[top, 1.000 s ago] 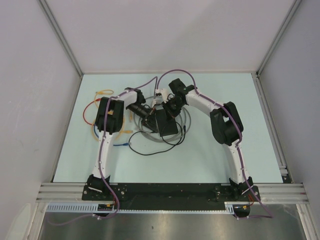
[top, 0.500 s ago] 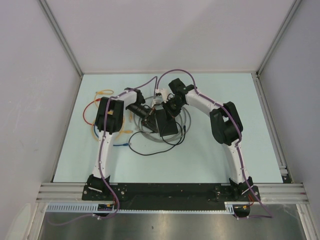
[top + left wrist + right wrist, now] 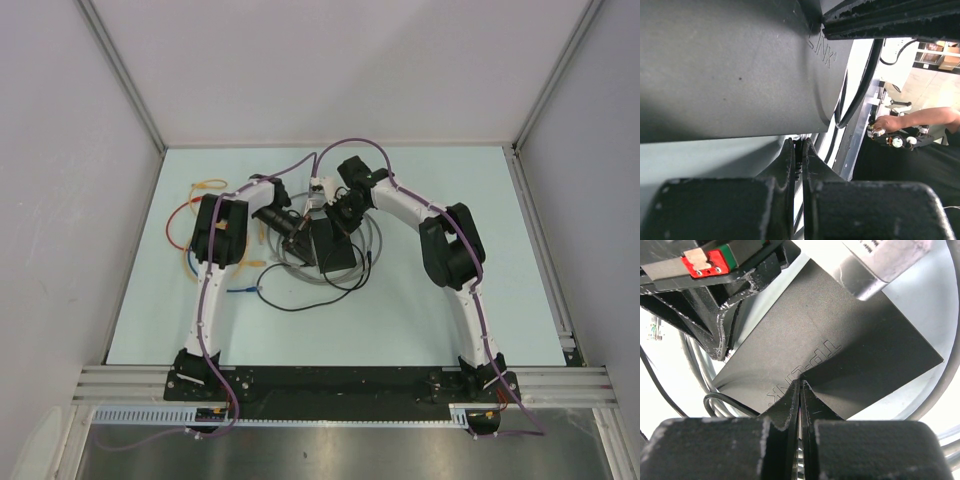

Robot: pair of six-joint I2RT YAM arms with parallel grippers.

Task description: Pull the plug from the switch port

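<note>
The switch (image 3: 338, 250) is a flat black box in the middle of the table, among coiled cables. In the right wrist view, the switch (image 3: 840, 335) shows raised lettering on its top. My right gripper (image 3: 801, 382) is shut and empty, with its tips pressed on that top; it also shows in the top view (image 3: 338, 222). My left gripper (image 3: 303, 237) is at the switch's left edge. In the left wrist view, the left gripper (image 3: 797, 142) is nearly shut on a thin dark ribbed piece, seemingly the plug, beside the switch (image 3: 730, 65). The port is hidden.
Orange cables (image 3: 195, 215) lie at the far left, and a blue-ended cable (image 3: 243, 290) lies nearer. A black cable loop (image 3: 300, 305) and a grey coil (image 3: 372, 240) surround the switch. A loose clear plug (image 3: 655, 331) lies on the table. My left gripper's white-labelled camera (image 3: 880, 260) is at the switch's far edge.
Both arms hold nearly still. The black cable loop in front of the switch has not moved.
</note>
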